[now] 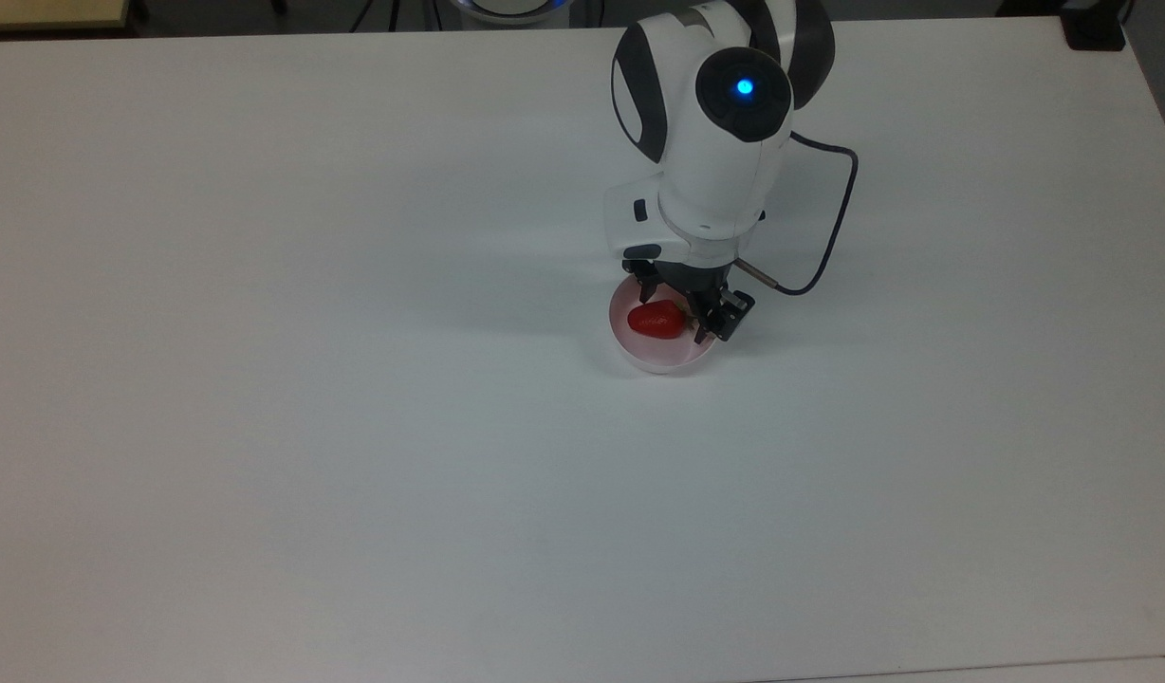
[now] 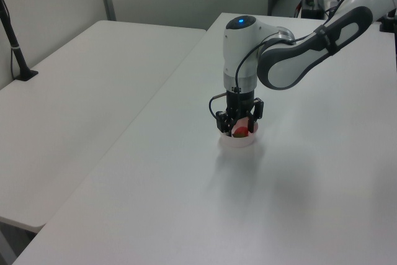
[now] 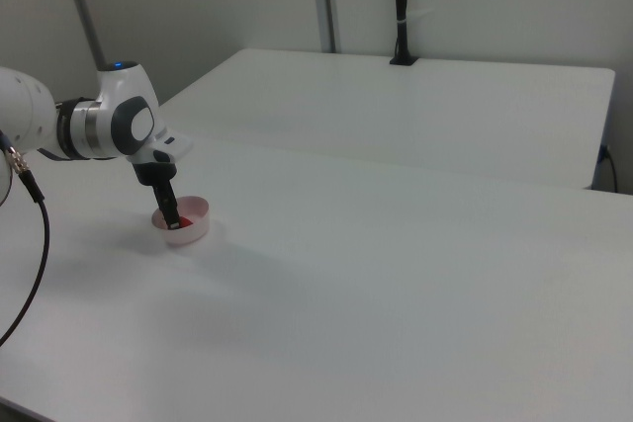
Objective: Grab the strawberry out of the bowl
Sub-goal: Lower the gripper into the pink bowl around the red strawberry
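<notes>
My gripper [image 1: 675, 305] is lowered into the pale pink bowl [image 1: 660, 358], with its two black fingers spread apart and standing on either side of the red strawberry [image 1: 656, 321]. In the top view one finger [image 1: 645, 286] sits at the upper left of the fruit and the other [image 1: 711, 323] at its right end, near the bowl's rim. Whether either finger touches the fruit I cannot tell. In the left view my gripper [image 2: 237, 125] hangs straight down, and the strawberry [image 2: 240, 129] shows as a red patch between the fingers, inside the bowl [image 2: 239, 141]. In the right view my gripper [image 3: 172, 214] reaches down into the bowl [image 3: 193, 225], with a bit of red low beside the fingertip.

The strawberry lies on its side in the bowl, toward the top view's left half of it. Above the fingers my white wrist housing [image 1: 696, 190] carries a blue light [image 1: 744, 87], and a black cable [image 1: 829, 228] loops out to the top view's right. The bowl stands on a white table [image 1: 307, 398], well apart from its edges. In the left view a second white table [image 2: 80, 85] stands just beside this one.
</notes>
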Motion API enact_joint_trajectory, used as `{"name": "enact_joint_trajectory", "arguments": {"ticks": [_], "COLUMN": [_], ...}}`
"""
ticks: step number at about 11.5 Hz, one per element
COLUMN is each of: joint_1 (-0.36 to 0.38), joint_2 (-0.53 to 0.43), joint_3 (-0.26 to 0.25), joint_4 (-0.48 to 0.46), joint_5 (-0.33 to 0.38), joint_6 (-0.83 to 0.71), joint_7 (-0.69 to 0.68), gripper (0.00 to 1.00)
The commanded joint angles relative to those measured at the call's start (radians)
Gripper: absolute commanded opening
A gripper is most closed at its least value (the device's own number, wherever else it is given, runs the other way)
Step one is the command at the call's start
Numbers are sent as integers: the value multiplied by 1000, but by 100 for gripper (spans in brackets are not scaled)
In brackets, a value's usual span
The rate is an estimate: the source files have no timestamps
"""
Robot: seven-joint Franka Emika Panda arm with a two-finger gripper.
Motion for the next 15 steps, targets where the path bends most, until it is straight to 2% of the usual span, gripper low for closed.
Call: {"name": "enact_joint_trajectory", "arguments": {"ticks": [1,3,7,9,11,13,15], "joint_1": [11,7,2,-7,-36,-32,-19], "joint_2": [6,5,-91,-131,-132,-119,-90], "joint_3": [-6,-6,-6,-7,-7,-7,-4], "joint_4": [-1,0,3,5,17,16,17], "joint_5": [1,-1,4,7,7,17,16], "joint_6": [21,19,-53,-120,-169,-159,-156], "joint_7": [19,10,-93,-295,-464,-430,-310], "gripper": [62,56,55,55,55,74,76]}}
